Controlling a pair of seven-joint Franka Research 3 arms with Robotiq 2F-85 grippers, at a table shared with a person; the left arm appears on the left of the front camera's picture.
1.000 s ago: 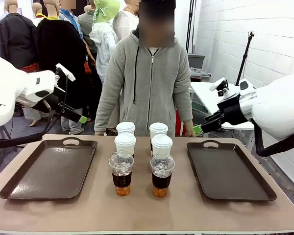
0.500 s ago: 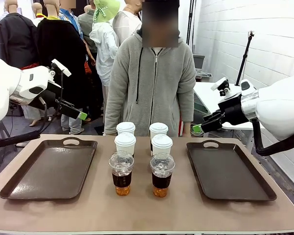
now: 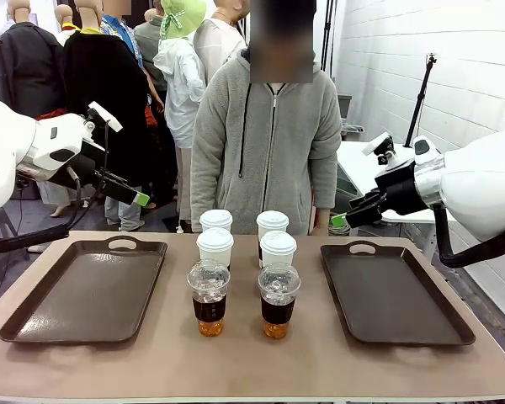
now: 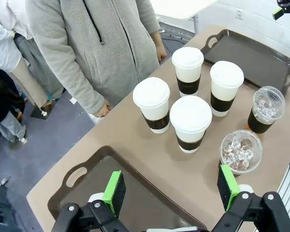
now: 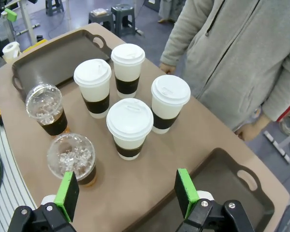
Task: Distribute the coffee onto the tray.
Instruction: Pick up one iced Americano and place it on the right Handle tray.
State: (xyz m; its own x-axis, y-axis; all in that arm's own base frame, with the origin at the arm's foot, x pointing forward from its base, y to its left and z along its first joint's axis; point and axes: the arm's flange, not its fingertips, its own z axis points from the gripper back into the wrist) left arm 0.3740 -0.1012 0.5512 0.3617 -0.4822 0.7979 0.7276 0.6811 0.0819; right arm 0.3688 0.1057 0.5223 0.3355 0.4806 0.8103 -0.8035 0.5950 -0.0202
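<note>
The coffee stands in the middle of the table: several white lidded paper cups (image 3: 215, 244) with dark sleeves at the back, and two clear dome-lidded cups (image 3: 209, 296) with amber liquid in front. A dark tray (image 3: 34, 316) lies to their left and another tray (image 3: 438, 324) to their right; nothing lies in either. My left gripper (image 3: 136, 199) hovers open above the left tray's far end, with the white cups (image 4: 190, 123) ahead of its fingertips (image 4: 171, 191). My right gripper (image 3: 342, 222) hangs open over the right tray's far corner, looking down on the cups (image 5: 129, 126).
A person in a grey hooded jacket (image 3: 265, 143) stands at the far edge of the table, right behind the cups, arms hanging down. The brown tabletop (image 3: 252, 362) has free room in front of the cups and between the trays.
The person still stands with the hands hanging at the table edge. My left gripper rose a little a second ago and has held since. The right arm has not moved.
</note>
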